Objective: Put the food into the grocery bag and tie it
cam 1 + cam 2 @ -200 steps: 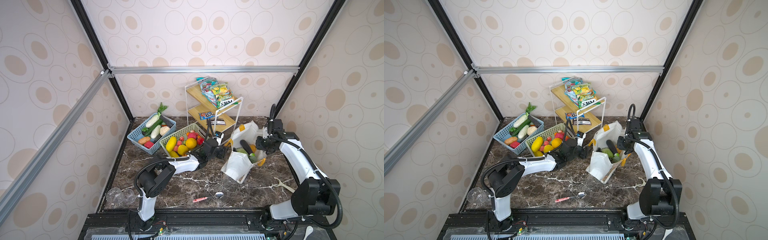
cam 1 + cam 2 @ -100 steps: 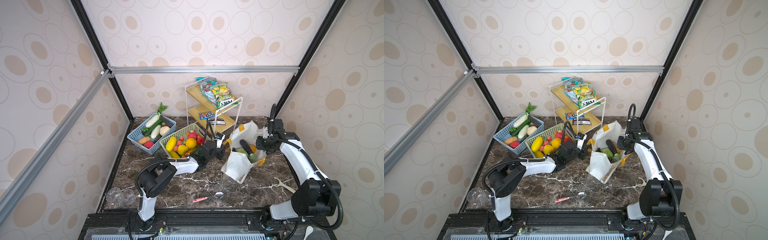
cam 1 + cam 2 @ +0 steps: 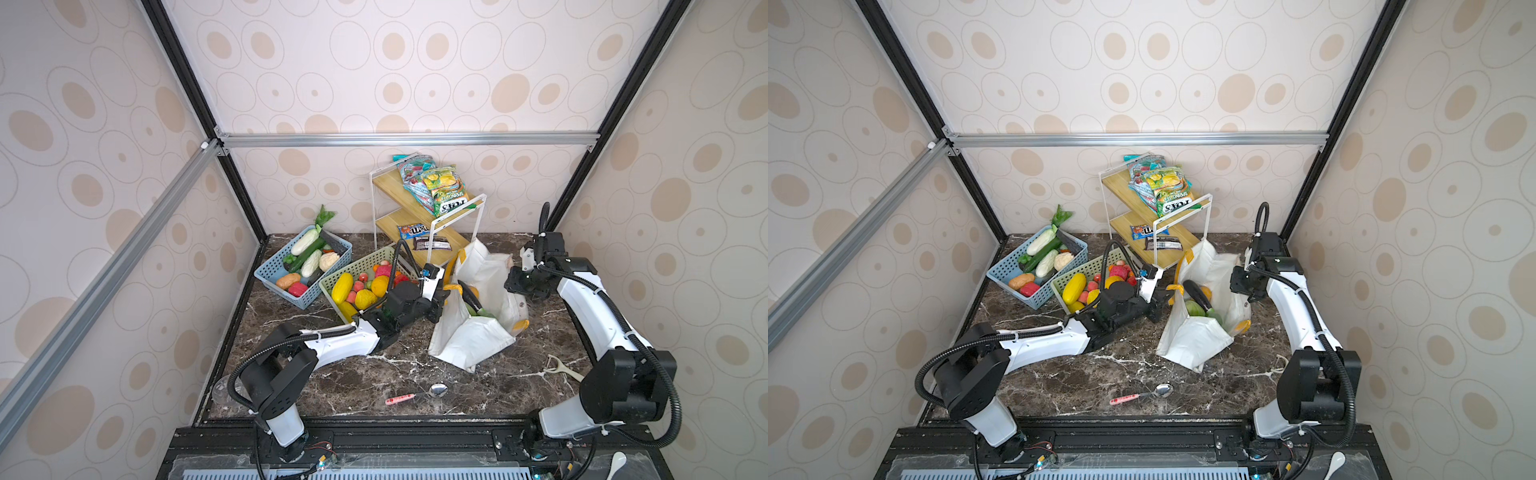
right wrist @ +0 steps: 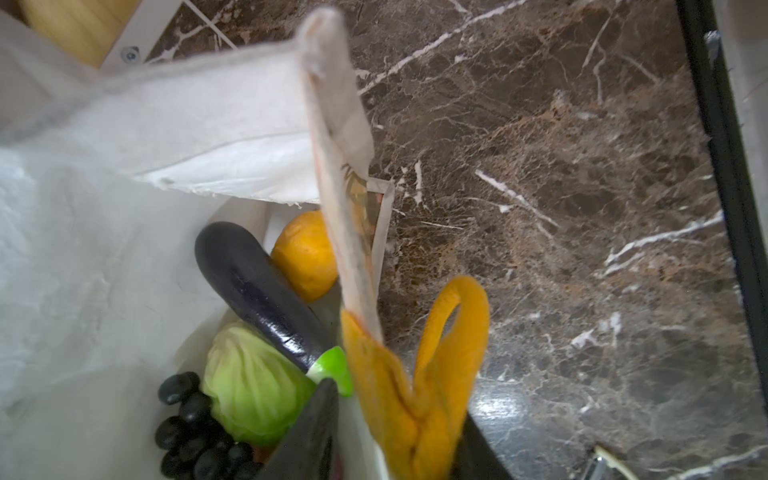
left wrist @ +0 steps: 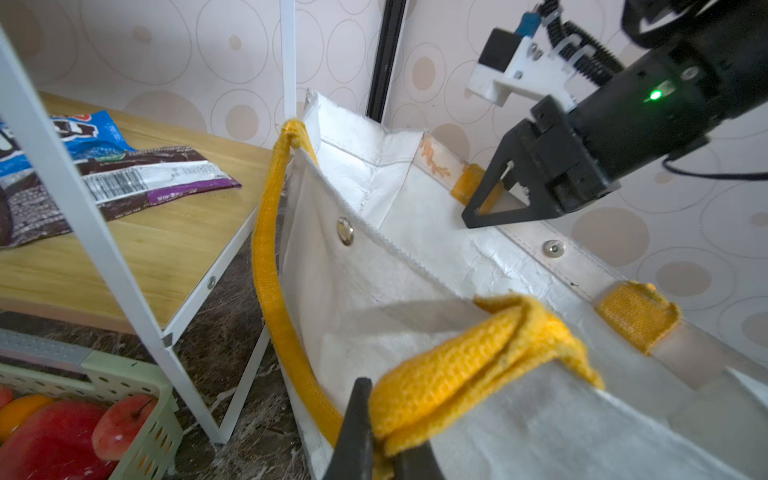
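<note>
A large white fabric grocery bag (image 3: 469, 336) (image 3: 1192, 340) with yellow-orange strap handles stands open on the dark marble table (image 3: 365, 374), right of centre in both top views. It sits between the two arms, just in front of a two-tier wooden shelf with a white wire frame (image 3: 388, 185) and just beside a pale-green slotted plastic basket (image 3: 351, 266) of toy fruit.

The left gripper (image 5: 382, 440) (image 3: 441, 298) is at the bag's near rim. Its black jaws are closed tight on a bunched fold of the yellow woven strap handle (image 5: 457, 365), as the left wrist view shows.

Across the opening, the right gripper (image 4: 399, 449) (image 5: 494, 208) (image 3: 517, 286) hangs over the far rim. The other orange-yellow strap handle (image 4: 419, 395) is gathered between its jaws, which stand partly apart. Whether they press the strap cannot be told.

Food already lies inside the bag:
- A long dark-purple toy eggplant with a green cap (image 4: 257, 291) (image 3: 1198, 293) rests on top.
- A round orange fruit (image 4: 305, 253) sits beside it.
- A round light-green cabbage (image 4: 253, 382) and a bunch of dark grapes (image 4: 195, 428) lie below it.

More toy fruit fills the green basket. A silver spoon with a pink handle (image 3: 415, 395) lies on the table nearer the front edge, well apart from the bag.
</note>
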`<state>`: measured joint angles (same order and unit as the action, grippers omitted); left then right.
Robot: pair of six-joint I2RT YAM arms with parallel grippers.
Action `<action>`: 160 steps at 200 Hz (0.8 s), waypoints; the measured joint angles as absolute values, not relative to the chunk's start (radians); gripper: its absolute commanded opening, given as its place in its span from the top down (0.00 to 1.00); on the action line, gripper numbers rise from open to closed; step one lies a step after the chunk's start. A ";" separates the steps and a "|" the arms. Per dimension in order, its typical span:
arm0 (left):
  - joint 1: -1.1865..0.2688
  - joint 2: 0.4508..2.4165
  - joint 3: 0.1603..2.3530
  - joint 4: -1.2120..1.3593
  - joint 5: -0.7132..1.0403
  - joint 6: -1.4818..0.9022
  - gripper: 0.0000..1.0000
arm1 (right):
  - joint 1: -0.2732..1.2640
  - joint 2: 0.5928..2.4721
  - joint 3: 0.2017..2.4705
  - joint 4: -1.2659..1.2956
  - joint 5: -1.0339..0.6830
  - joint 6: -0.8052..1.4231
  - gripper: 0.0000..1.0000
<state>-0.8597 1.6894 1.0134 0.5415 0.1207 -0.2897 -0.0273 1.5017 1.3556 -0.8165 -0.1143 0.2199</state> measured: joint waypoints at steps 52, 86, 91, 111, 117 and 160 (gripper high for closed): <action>-0.860 1.714 1.014 0.513 0.099 -0.289 0.92 | -0.036 1.389 1.382 -0.894 -0.129 0.253 0.36; -0.860 1.718 1.014 0.496 0.084 -0.289 0.92 | -0.159 1.284 1.381 -0.891 -0.170 0.299 0.36; -0.860 1.718 1.014 0.495 0.082 -0.289 0.92 | -0.186 1.275 1.361 -0.879 -0.178 0.310 0.36; -0.860 1.718 1.014 0.489 0.075 -0.289 0.92 | -0.276 1.262 1.223 -0.812 -0.227 0.362 0.37; -0.860 1.718 1.014 0.488 0.073 -0.289 0.92 | -0.294 1.267 1.174 -0.791 -0.244 0.380 0.37; -0.860 1.718 1.014 0.482 0.064 -0.285 0.92 | -0.332 1.344 0.921 -0.621 -0.416 0.508 0.39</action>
